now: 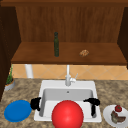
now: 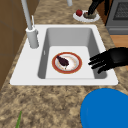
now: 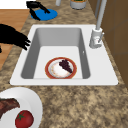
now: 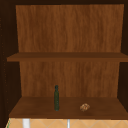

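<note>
Presently the left hand is hovering at the rim of the sink, fingers spread, holding nothing. The red-rimmed plate is lying untouched in the basin, and the right hand is hanging loose-fingered, empty.

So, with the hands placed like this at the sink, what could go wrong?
The left hand hovers with fingers spread at the sink's front left rim, to one side of the red-rimmed plate with dark food; a downward move might hit the rim. The blue plate lies close beside this hand and could be pushed along the counter. The right hand hangs near the white plate with a tomato, which might roll.
</note>
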`<state>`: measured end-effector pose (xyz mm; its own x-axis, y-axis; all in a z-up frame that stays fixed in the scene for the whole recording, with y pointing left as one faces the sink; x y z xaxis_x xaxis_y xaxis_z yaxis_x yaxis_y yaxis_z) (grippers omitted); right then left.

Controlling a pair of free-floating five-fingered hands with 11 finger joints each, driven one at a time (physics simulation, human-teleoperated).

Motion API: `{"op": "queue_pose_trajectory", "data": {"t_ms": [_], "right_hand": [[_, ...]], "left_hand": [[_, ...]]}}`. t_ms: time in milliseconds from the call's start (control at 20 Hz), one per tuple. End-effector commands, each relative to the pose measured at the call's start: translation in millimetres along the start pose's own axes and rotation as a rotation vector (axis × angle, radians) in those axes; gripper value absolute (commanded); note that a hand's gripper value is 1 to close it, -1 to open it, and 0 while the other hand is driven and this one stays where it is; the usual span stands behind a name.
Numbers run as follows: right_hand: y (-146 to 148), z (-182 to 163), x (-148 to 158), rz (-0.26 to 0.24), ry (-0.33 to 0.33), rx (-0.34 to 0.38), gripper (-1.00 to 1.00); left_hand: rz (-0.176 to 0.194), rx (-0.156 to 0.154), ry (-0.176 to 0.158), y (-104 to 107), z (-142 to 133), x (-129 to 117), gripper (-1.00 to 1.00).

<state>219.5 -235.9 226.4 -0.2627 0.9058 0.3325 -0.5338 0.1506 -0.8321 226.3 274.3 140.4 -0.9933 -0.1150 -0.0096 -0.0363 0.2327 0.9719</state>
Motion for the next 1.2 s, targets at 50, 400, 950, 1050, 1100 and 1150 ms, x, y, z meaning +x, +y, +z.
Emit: {"op": "queue_pose_trajectory", "data": {"t_ms": [50, 400, 950, 1050, 1100, 1150], "right_hand": [[-15, -23, -5, 0.040, -0.022, -0.109, -1.00], [-34, -57, -12, 0.081, -0.036, -0.240, -1.00], [-65, -116, -11, 0.168, -0.029, -0.472, -1.00], [-71, -138, -11, 0.188, -0.011, -0.462, -1.00], [-69, -150, -8, 0.176, -0.010, -0.435, -1.00], [-71, -158, -10, 0.172, -0.009, -0.435, -1.00]], "left_hand": [[-0.001, 0.001, 0.001, 0, 0, 0, 0.00], [-0.008, 0.005, 0.003, 0, 0, 0, 0.00], [-0.012, 0.008, 0.006, 0, 0, -1, 0.00], [-0.012, 0.008, 0.006, 0, 0, -1, 0.00], [-0.012, 0.008, 0.006, 0, 0, -1, 0.00], [-0.012, 0.008, 0.006, 0, 0, -1, 0.00]]}}
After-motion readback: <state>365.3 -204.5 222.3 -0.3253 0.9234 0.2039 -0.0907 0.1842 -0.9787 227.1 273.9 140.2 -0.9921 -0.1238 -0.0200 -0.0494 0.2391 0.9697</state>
